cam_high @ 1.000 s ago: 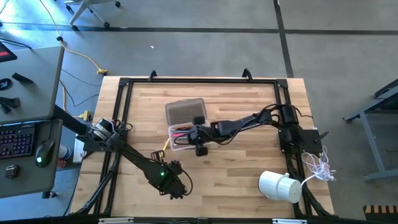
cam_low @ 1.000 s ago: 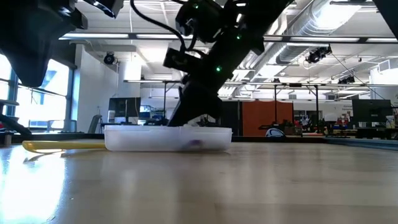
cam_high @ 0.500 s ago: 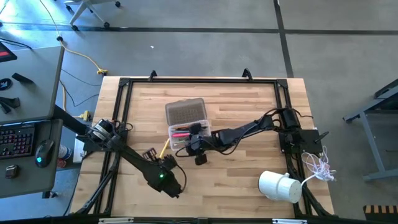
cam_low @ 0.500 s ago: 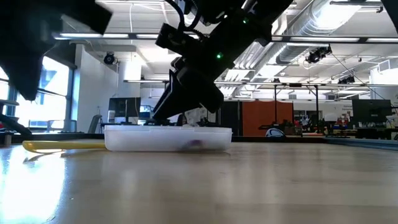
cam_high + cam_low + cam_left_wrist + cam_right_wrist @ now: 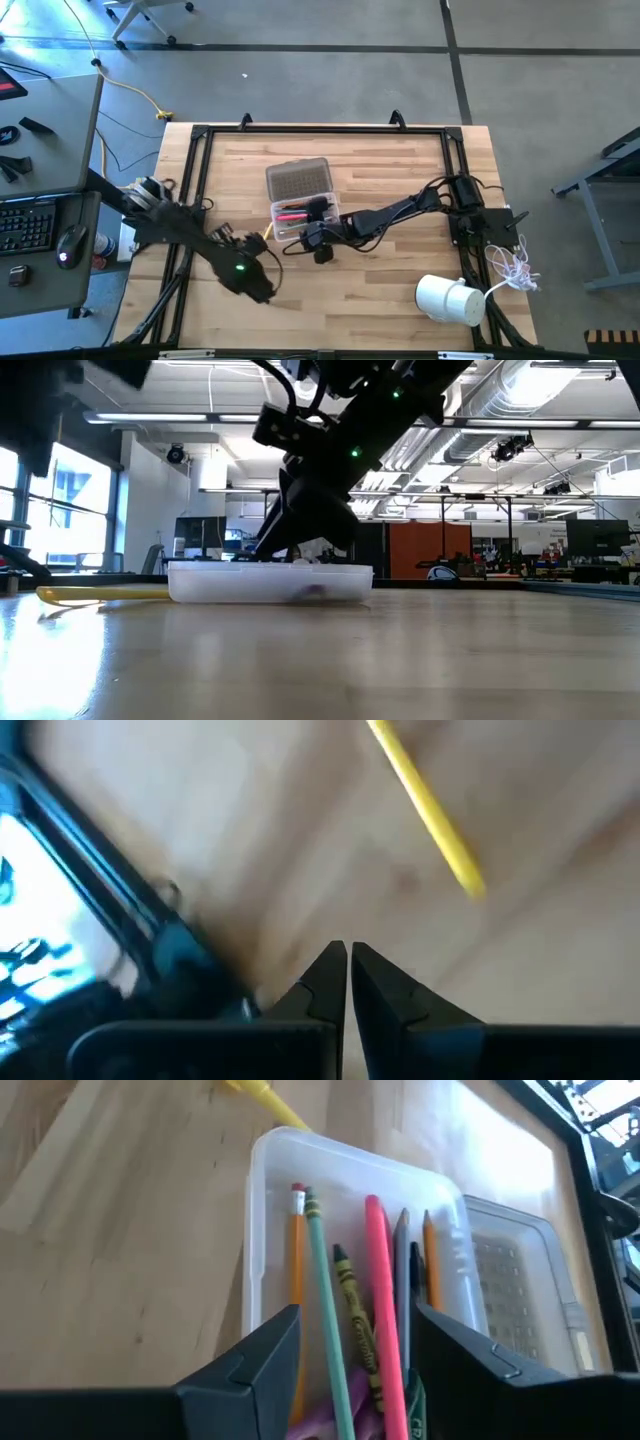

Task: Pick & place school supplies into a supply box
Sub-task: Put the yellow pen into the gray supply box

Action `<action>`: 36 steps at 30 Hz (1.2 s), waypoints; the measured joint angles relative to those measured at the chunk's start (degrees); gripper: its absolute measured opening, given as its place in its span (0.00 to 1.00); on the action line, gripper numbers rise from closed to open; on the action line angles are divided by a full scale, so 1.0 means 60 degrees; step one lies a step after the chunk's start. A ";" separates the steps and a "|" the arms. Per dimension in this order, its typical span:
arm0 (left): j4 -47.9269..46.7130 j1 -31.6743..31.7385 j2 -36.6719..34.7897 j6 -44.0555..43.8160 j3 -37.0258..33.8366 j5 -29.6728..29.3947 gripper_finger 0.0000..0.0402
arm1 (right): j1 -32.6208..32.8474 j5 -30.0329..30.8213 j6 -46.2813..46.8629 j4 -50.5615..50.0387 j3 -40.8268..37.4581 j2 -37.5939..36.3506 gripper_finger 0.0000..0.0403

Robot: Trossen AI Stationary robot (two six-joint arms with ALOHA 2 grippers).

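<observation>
The clear supply box (image 5: 303, 218) sits open at the table's middle, its ribbed lid (image 5: 298, 180) lying beside its far end. Orange, green, pink and dark pencils and markers (image 5: 345, 1310) lie inside along its length. My right gripper (image 5: 357, 1320) is open and hovers over the box's near end (image 5: 310, 234), touching nothing. A yellow pen (image 5: 266, 232) lies flat on the table just left of the box and also shows in the left wrist view (image 5: 430, 815). My left gripper (image 5: 348, 965) is shut and empty, left of the pen (image 5: 226, 240).
A white cylinder (image 5: 448, 298) lies at the near right, with a white cord (image 5: 515, 265) beside it at the right edge. A black frame (image 5: 200, 135) runs round the tabletop. In the low view the box (image 5: 270, 582) and the pen (image 5: 100, 593) lie on the wood.
My left arm has swung from the table's near edge toward its left edge and a little farther back, its fingers shut. My right gripper has drawn back a little along the box toward the near edge. The box and the yellow pen have stayed in place.
</observation>
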 joint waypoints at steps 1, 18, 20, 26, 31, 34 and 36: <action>-0.0052 -0.0177 -0.0335 -0.0600 -0.0124 -0.0651 0.13 | 0.0007 0.0060 0.0007 0.0018 0.0004 -0.0002 0.43; 0.3632 -0.0881 -0.1366 -0.4929 -0.3969 -0.2029 0.25 | 0.0096 -0.0816 0.0539 0.0332 0.0007 -0.0018 0.41; 0.3889 -0.0564 -0.1337 -0.4430 -0.4042 -0.1843 0.32 | 0.0096 -0.0946 0.0535 0.0342 0.0007 -0.0018 0.41; 0.4251 0.0069 -0.1349 -0.3310 -0.3839 -0.1951 0.49 | 0.0096 -0.0836 0.0498 0.0404 0.0007 -0.0018 0.38; 0.4391 0.0085 -0.1351 -0.3060 -0.3640 -0.2191 0.51 | 0.0078 -0.0836 0.0526 0.0405 0.0007 -0.0018 0.37; 0.4374 -0.0150 -0.1351 -0.3090 -0.3608 -0.1861 0.48 | 0.0078 -0.0836 0.0680 0.0401 0.0007 -0.0018 0.37; 0.4375 -0.0439 -0.1351 -0.3110 -0.3608 -0.1837 0.46 | 0.0078 -0.0849 0.0699 0.0404 0.0007 -0.0018 0.37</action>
